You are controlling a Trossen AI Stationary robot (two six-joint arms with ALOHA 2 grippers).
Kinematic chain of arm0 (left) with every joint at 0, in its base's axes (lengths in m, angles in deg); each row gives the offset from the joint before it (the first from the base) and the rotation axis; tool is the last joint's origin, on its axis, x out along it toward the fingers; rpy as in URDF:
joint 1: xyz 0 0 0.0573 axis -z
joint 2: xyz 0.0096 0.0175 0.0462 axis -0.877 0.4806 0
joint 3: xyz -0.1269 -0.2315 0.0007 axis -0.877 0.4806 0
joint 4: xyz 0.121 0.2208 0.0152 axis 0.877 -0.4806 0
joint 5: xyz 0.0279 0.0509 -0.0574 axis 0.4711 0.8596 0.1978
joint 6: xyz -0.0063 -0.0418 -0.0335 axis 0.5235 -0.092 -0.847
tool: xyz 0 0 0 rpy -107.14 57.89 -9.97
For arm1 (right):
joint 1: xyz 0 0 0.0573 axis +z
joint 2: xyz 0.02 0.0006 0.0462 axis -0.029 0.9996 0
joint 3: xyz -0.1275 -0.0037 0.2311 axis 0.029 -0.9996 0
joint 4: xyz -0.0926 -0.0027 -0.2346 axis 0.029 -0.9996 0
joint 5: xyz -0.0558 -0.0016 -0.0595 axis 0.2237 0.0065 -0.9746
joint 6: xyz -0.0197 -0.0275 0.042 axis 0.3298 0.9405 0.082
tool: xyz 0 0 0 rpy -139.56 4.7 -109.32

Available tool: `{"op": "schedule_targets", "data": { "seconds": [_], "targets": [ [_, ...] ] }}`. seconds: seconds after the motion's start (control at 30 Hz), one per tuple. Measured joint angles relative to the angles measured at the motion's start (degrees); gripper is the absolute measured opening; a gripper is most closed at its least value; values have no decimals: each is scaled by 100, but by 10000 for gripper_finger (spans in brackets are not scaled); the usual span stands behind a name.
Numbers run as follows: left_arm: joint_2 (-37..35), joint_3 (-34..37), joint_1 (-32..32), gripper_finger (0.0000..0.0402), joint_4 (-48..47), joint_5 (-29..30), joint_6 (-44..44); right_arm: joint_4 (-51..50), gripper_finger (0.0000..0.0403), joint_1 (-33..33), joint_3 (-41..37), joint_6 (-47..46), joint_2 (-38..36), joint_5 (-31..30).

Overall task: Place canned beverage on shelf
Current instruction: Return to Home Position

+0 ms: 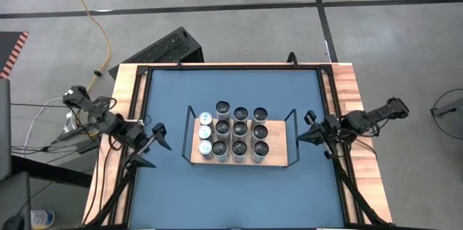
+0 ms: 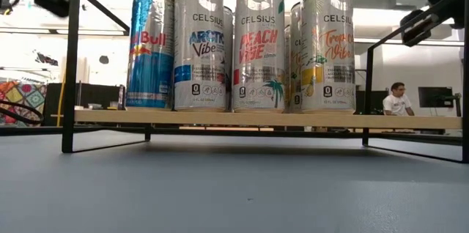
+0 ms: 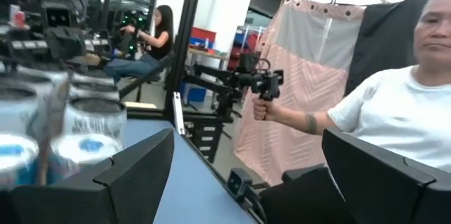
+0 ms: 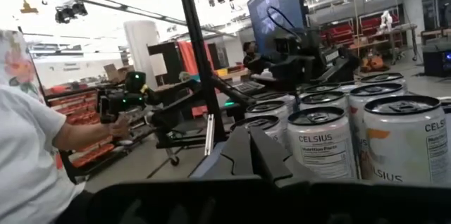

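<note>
Several beverage cans [image 1: 233, 137] stand upright on their bases on the shelf's light-wood board [image 1: 279, 140], in the middle of the blue table. The low view shows a blue Red Bull can [image 2: 150, 50] and Celsius cans [image 2: 258, 42] in a row on the board [image 2: 256, 118]. My left gripper [image 1: 152, 148] hovers open to the left of the shelf, with nothing between its fingers [image 3: 134, 178]. My right gripper [image 1: 305, 137] hovers shut to the right of the shelf and holds nothing. Its wrist view shows the cans [image 4: 352, 139] close ahead.
The shelf's black wire end rails [image 1: 188, 132] rise at both ends. A black rail [image 1: 231, 67] and pale wood planks [image 1: 347, 100] border the blue tabletop [image 1: 231, 194]. A person [image 3: 402, 125] holding a hand-held rig stands beyond the table. A black case [image 1: 163, 48] lies off the far left corner.
</note>
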Motion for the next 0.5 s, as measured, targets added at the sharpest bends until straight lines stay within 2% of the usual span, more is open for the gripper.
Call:
{"op": "schedule_targets", "data": {
  "seconds": [0.1, 0.27, 0.4, 0.5],
  "targets": [
    [-336, 536, 0, 348, 508, -40, -157, -34, 0, 1, 0, 5, -11, 17],
    [-942, 538, 22, 348, 217, -143, 65, -346, 0, 9, -2, -142, -4, 64],
    [-1092, 543, 20, 348, -156, -823, 112, -653, 0, 9, -4, -105, 13, 67],
    [-1101, 546, 20, 348, -212, -1452, 129, -892, 0, 9, -7, 300, 3, 130]
  ]
}}
